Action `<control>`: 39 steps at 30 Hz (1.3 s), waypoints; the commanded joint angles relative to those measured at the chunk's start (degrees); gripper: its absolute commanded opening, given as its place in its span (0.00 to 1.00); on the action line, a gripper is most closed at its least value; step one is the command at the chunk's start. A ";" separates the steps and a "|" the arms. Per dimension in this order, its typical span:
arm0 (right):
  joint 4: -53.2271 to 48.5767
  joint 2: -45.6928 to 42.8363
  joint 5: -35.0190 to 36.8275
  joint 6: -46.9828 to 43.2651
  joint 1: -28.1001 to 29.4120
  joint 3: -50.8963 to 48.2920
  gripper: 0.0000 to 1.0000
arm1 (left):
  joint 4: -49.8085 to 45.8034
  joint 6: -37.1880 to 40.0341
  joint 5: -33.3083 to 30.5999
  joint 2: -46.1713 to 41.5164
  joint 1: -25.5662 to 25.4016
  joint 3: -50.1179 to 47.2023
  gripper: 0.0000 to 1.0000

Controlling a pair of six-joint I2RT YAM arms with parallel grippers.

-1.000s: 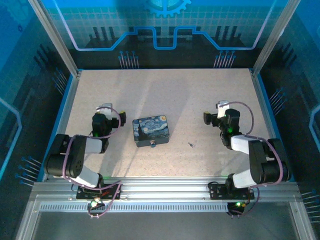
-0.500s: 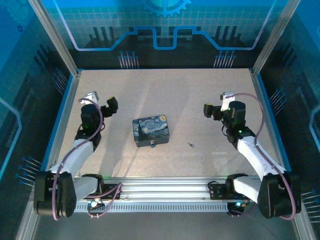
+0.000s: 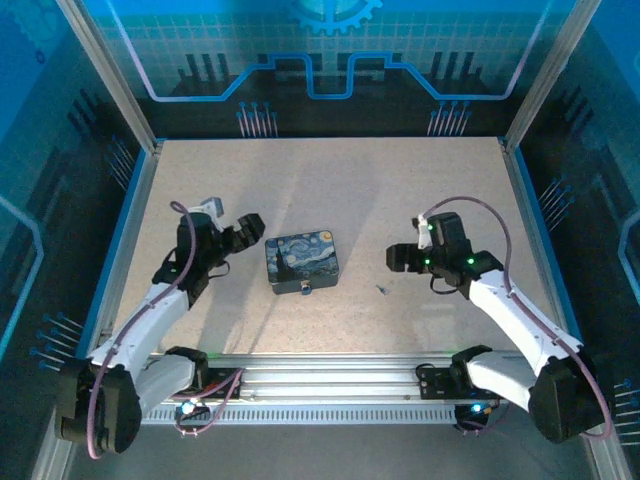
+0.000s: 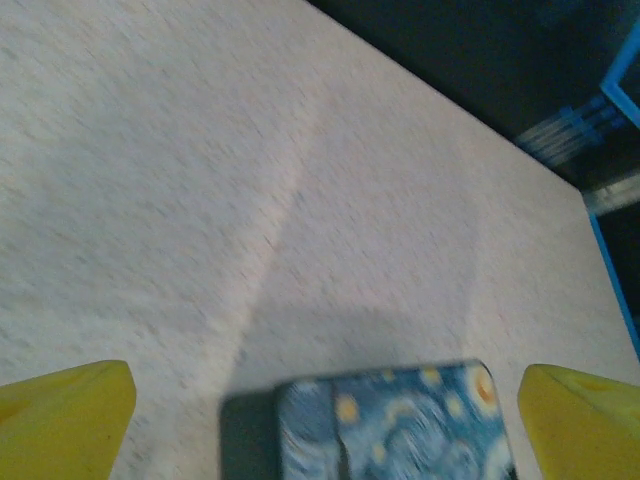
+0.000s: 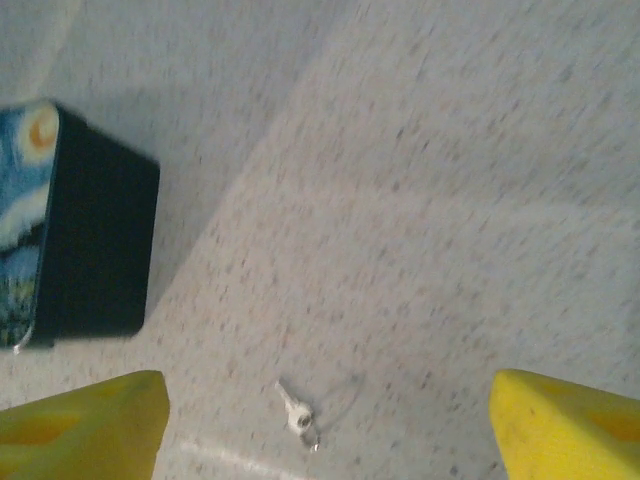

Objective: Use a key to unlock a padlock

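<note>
Both arms have swung inward since the earlier frame. In the top view, the left gripper (image 3: 245,228) sits left of the box (image 3: 303,260) and the right gripper (image 3: 400,258) is upper right of the key (image 3: 381,289). The padlock (image 3: 305,288) touches the box's lower edge. In the left wrist view, its fingers (image 4: 65,415) are spread wide and empty. In the right wrist view, its fingers (image 5: 85,420) are wide apart and empty, with the key at bottom centre.
</note>
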 commanded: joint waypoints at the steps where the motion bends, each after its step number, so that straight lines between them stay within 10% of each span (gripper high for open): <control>1: -6.38 1.65 -1.65 1.57 2.37 0.49 0.81 | -3.26 -3.36 2.59 -1.48 -3.71 0.97 0.99; 39: -2.37 24.19 -6.55 2.26 7.28 3.42 0.34 | -0.09 -6.26 1.93 0.33 -10.56 -0.39 0.99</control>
